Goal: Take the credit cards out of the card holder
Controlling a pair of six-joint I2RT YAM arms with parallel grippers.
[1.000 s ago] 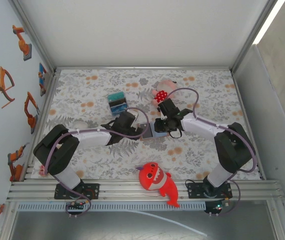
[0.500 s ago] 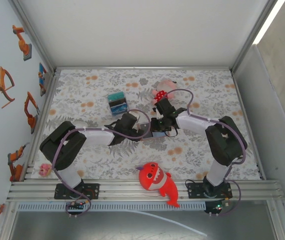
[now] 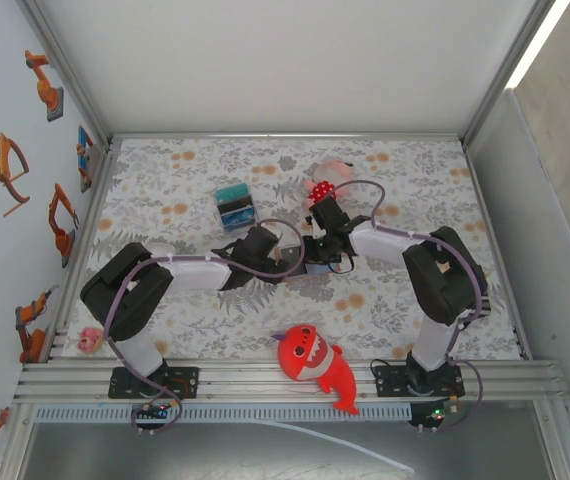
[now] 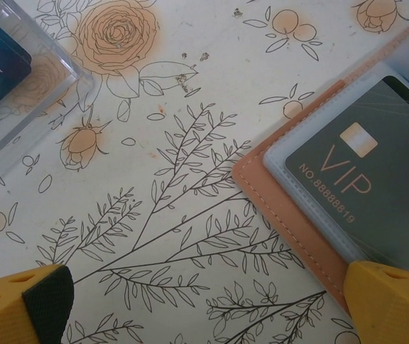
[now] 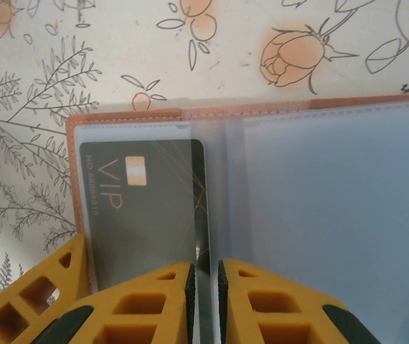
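Right wrist view's showing the right end effector (image 5: pixel 206 287) pinching nearly shut over the card (image 5: pixel 147 208), left end effector (image 4: pixel 212 297) hanging wide open.

- surface (image 4: pixel 190 93): cream, black line-drawn leaves and sprigs, pale orange roses
- card holder (image 4: pixel 290 215): tan-brown edge, hazy blue-grey sleeves inside
- credit card (image 5: pixel 147 215): dark grey-green, gold "VIP" lettering, gold chip
- left claw (image 4: pixel 204 315), right claw (image 5: pixel 208 294): yellow-orange, black pads
- plush shark (image 3: pixel 312 362): red, white teeth
- striped block (image 3: pixel 234 207): teal, black, blue bands
- spotted toy (image 3: pixel 321 189): red, white dots
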